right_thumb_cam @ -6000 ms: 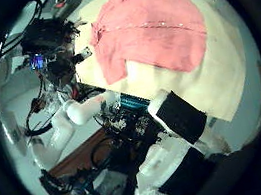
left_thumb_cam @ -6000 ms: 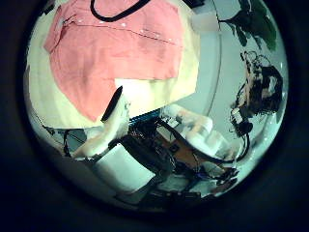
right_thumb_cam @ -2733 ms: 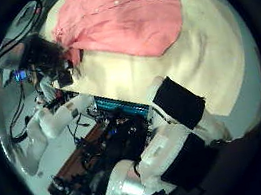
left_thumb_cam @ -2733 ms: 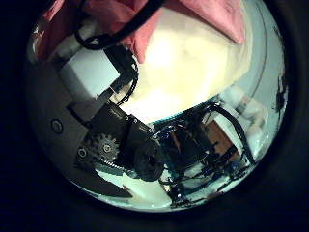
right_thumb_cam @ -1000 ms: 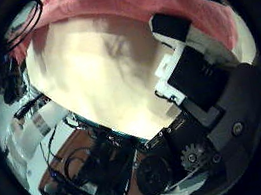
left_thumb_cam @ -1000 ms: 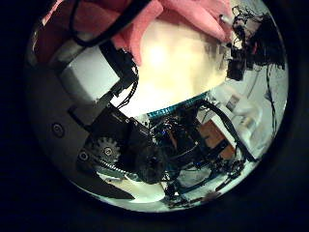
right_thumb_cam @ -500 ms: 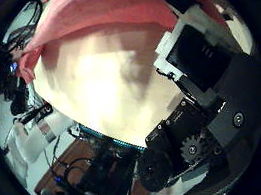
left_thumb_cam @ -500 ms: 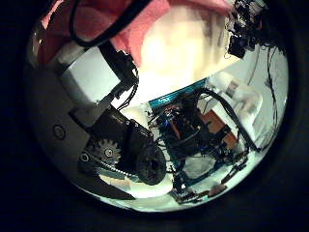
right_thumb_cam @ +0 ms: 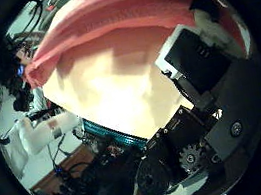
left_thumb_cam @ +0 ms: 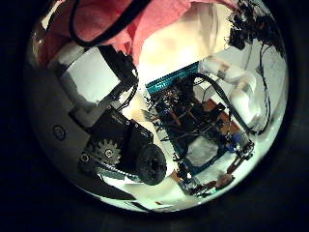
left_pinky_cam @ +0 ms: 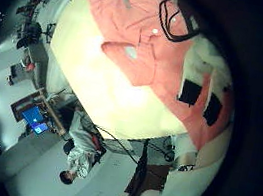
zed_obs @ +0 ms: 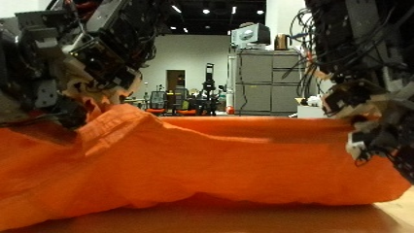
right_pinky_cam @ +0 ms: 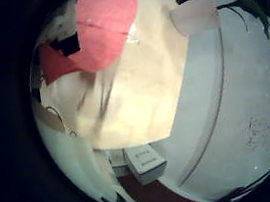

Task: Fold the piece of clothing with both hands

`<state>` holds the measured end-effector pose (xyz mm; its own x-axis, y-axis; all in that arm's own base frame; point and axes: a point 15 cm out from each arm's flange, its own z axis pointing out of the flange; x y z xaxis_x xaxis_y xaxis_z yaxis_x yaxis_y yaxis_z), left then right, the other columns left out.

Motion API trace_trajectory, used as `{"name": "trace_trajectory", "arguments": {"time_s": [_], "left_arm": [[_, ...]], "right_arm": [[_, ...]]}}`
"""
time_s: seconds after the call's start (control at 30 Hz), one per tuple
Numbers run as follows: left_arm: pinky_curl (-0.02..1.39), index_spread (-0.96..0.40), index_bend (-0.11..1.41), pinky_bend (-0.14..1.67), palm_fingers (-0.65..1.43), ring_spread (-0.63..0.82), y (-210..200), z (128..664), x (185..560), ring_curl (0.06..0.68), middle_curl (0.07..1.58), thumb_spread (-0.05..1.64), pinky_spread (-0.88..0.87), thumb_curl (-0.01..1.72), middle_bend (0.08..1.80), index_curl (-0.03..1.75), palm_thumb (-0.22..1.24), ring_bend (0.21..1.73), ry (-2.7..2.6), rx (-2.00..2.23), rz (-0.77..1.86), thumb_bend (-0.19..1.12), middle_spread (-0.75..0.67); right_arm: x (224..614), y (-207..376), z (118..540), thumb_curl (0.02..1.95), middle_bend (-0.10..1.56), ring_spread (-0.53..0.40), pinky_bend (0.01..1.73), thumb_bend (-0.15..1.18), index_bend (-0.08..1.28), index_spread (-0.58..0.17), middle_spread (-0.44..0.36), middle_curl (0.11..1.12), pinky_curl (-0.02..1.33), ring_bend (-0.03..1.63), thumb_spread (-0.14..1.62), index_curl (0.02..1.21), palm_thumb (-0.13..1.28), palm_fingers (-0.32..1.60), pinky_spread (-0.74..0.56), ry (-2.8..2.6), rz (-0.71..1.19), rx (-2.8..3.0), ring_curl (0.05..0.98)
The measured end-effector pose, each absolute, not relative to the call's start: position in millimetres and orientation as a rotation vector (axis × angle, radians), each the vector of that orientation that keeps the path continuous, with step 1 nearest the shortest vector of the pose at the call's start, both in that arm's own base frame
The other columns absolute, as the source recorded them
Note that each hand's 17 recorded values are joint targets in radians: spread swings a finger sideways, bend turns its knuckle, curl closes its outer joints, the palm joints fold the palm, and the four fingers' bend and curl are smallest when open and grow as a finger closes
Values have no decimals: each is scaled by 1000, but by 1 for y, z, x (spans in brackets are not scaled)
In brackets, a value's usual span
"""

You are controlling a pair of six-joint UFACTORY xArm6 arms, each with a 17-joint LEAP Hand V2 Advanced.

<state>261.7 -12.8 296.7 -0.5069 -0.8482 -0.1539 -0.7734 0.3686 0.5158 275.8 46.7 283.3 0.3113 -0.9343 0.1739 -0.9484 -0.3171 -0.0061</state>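
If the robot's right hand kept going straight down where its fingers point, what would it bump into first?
Most likely the orange shirt. The right hand hangs at its raised edge with fingers pointing down at the cloth, though depth is hard to judge.

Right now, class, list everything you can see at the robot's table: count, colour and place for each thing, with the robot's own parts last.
Orange cloth garment: one, orange, spread across the table, far edge lifted at both ends.
Table: one, brown, a strip showing under the garment.
Grey metal cabinet: one, grey, in the room behind the table.
Left hand: one, black and white, gripping one end of the lifted edge.
Right hand: one, black and white, gripping the other end.
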Motion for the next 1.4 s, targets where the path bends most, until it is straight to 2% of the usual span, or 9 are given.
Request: {"name": "trace_trajectory", "arguments": {"time_s": [0.2, 0.47, 0.93, 1.4], "left_arm": [[580, -418, 162, 1312, 879, -462, -13, 319, 288, 537, 1262, 973, -617, 666, 730, 1572, 860, 1340, -2499, 1507, -818, -17, -659], [578, -391, 164, 1307, 872, -464, -7, 320, 339, 537, 1260, 972, -622, 664, 736, 1578, 860, 1339, -2463, 1543, -869, -17, -657], [579, -355, 165, 1300, 855, -470, 18, 293, 449, 541, 1264, 982, -623, 657, 738, 1586, 865, 1347, -2425, 1685, -846, -18, -654], [594, -322, 166, 1295, 814, -465, 34, 232, 523, 551, 1276, 986, -622, 645, 737, 1582, 827, 1366, -2456, 1775, -759, -26, -652]], "right_arm": [[309, 54, 324, 1655, 1142, -228, 1208, 917, 933, -300, -156, 669, 583, 1264, 434, 729, 910, 1244, -348, -1836, 292, 2484, 548], [374, 70, 330, 1775, 1161, -217, 1210, 987, 949, -294, -140, 652, 587, 1272, 330, 725, 845, 1229, -343, -1801, 261, 2456, 542], [483, 98, 283, 1855, 1148, -223, 1222, 1078, 929, -300, -137, 636, 595, 1269, 236, 719, 785, 1191, -342, -1747, 206, 2399, 538], [569, 123, 218, 1875, 1110, -240, 1228, 1152, 867, -335, -158, 632, 589, 1252, 184, 727, 715, 1150, -366, -1763, 183, 2348, 534]]}}
